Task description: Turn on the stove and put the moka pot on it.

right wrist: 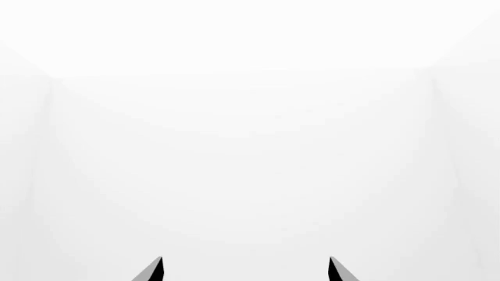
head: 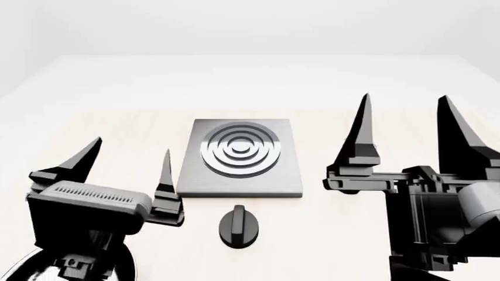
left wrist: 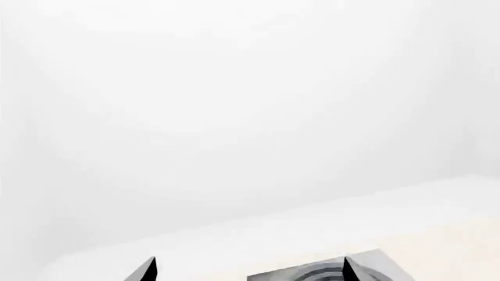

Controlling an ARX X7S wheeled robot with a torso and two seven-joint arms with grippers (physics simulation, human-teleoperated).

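Note:
The stove [head: 238,158], a flat grey slab with concentric burner rings, lies in the middle of the table in the head view. Its small round black knob [head: 238,226] sits apart, just in front of the slab. My left gripper [head: 132,145] hangs open to the left of the slab, with nothing between its fingers. In the left wrist view the left gripper [left wrist: 249,258] shows only its tips, and a corner of the stove [left wrist: 312,274] lies beyond one tip. My right gripper [head: 404,98] is open and empty to the right of the slab; the right gripper [right wrist: 245,257] faces blank white. The moka pot is mostly hidden behind my right gripper, with a dark bit of it peeking out.
A dark curved rim [head: 17,268] peeks out under my left arm at the near left corner, mostly hidden. The pale table [head: 352,76] stretches back to a white wall.

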